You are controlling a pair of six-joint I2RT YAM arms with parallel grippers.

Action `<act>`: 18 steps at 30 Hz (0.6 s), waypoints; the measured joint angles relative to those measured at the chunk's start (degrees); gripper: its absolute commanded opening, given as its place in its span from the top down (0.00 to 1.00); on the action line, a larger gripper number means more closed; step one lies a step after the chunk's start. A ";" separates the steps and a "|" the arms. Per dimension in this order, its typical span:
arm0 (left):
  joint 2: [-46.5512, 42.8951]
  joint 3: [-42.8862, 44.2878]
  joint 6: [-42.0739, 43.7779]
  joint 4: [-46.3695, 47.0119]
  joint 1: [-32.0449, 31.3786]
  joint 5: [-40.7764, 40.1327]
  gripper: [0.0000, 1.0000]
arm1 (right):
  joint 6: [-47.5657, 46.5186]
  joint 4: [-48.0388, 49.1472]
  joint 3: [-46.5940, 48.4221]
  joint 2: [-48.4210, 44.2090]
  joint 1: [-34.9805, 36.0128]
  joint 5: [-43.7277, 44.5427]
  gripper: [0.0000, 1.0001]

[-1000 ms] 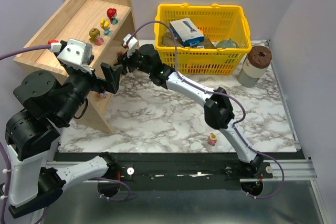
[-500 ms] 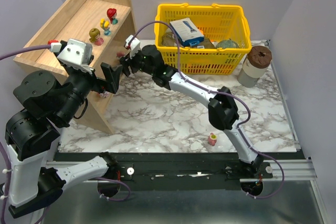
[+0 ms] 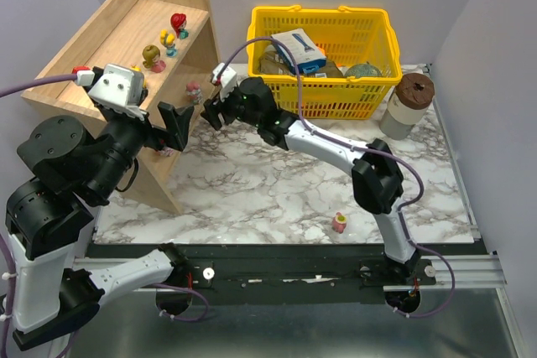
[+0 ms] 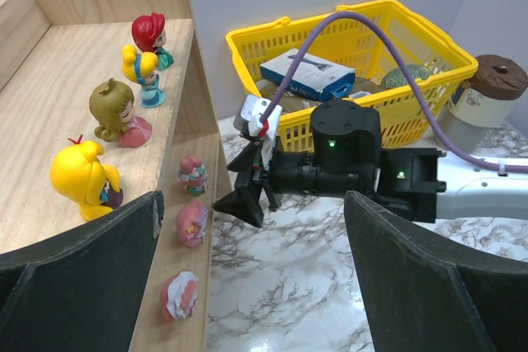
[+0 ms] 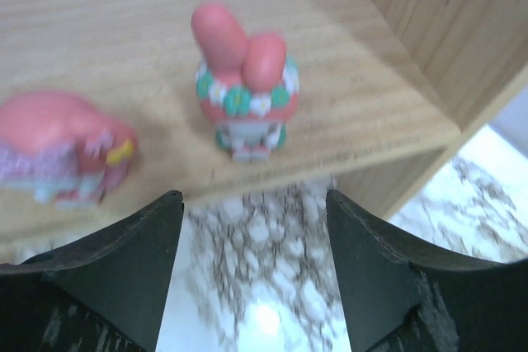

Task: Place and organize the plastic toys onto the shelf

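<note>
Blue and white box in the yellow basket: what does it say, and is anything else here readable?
Blue and white cardboard box in the yellow plastic basket: print too small to read.
Grey cup with brown lid: nothing legible.
No other text visible.

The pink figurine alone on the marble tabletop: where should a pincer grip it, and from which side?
Probably across the body of the pink figurine, coming down from above: it seems upright, with bare marble all around, so nothing blocks that way.
</note>
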 measured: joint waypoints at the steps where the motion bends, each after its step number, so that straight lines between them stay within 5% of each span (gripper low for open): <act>1: -0.04 -0.04 0.00 0.00 0.00 0.00 0.01 | -0.04 -0.04 -1.99 -1.44 0.00 0.15 0.21; 10: -0.79 -0.90 -0.02 0.07 0.00 0.04 0.01 | 2.58 -3.56 -20.17 -15.80 0.00 5.27 0.16; 18: -0.92 -1.22 -0.24 0.31 0.00 2.08 0.01 | 22.32 -25.86 -32.39 -35.08 0.00 21.59 0.16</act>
